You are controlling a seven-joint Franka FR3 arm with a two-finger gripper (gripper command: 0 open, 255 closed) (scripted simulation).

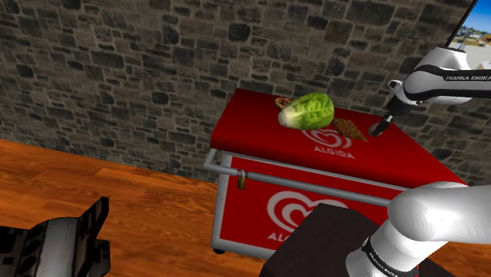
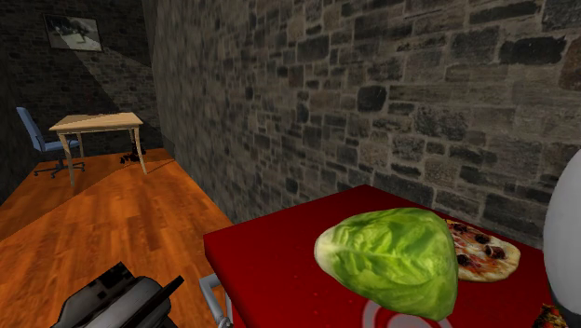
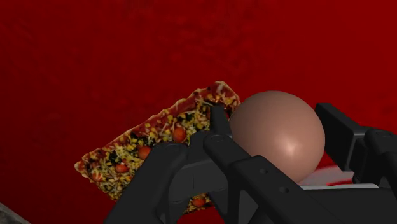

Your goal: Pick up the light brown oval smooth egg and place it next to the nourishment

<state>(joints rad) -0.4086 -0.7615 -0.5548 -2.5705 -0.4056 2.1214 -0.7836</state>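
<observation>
In the shoulder view, the arm (image 1: 437, 224) rises from its stand at the lower right. Its forearm shows again at the upper right, lying nearly level. The wrist bends down there, so the gripper (image 1: 382, 126) points at the worktop (image 1: 397, 151) near the edge on that view's right.

In the wrist view, the gripper (image 3: 273, 119) has its two black fingers (image 3: 219, 124) on either side of the egg (image 3: 280, 137), each pressed against its flank. I read it as clamped on the egg. The egg is light brown and smooth, and it sits just beside one end of the seeded bar (image 3: 153, 149), which lies flat on the red surface (image 3: 95, 51). I cannot tell whether the egg rests on the surface or hangs just above it.

The worktop is the closed lid of a red chest cart with a white heart logo and the word ALGIDA. In the shoulder view, a green lettuce head (image 1: 307, 110) lies on it. The bar (image 1: 348, 128) lies between the lettuce and the gripper. In the second exterior view, a small pizza (image 2: 482, 253) lies just behind the lettuce (image 2: 391, 259).
</observation>
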